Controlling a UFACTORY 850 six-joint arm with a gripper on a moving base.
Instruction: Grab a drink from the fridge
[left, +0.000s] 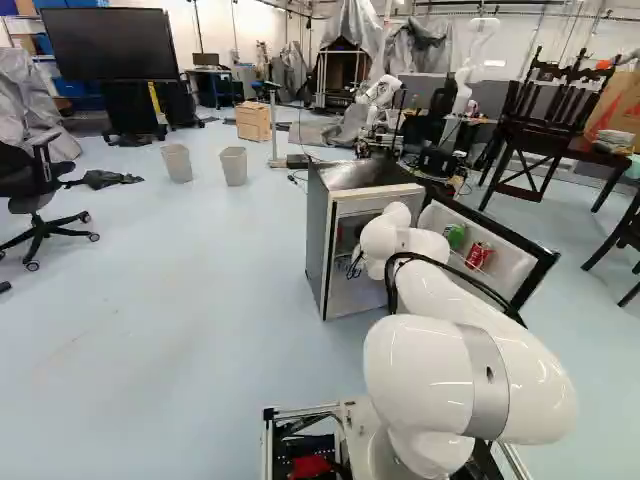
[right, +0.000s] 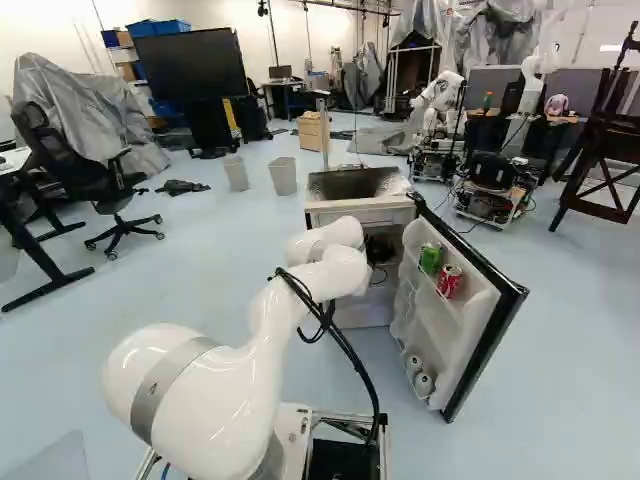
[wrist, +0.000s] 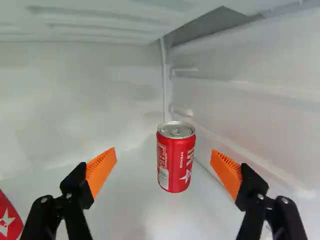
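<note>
While the fridge (left: 316, 240) stands open, the pincer (wrist: 164, 151) is released and faces an upright red can (wrist: 175, 160) inside.

Left base view. The white arm (left: 425, 370) rises from the joint at the foot and extends its far end to the fridge's opening. Swung wide, the fridge door (left: 512, 262) shows its white inner side behind the arm, with a green can (left: 454, 236) and, beside it, a second red can (left: 478, 255) in its rack. Beyond the fridge are two waste bins (left: 234, 166), a wooden crate (left: 254, 122) and another robot (left: 378, 93); a black screen (left: 108, 45) and an office chair (left: 35, 185) occupy the left.

Right base view. The arm bends toward the fridge from the left of the door. The green and red cans stand side by side in the door's upper rack; two pale round objects (right: 423, 384) lie low in the same door.

Wrist view. The two fingers are spread apart, with nothing gripped. The can rests on the white fridge surface, ahead of the gap between the orange pads (wrist: 101, 169) and apart from both, near an inner corner. Partly visible beyond the outer side of one finger is another red object (wrist: 7, 220) with a white star.
</note>
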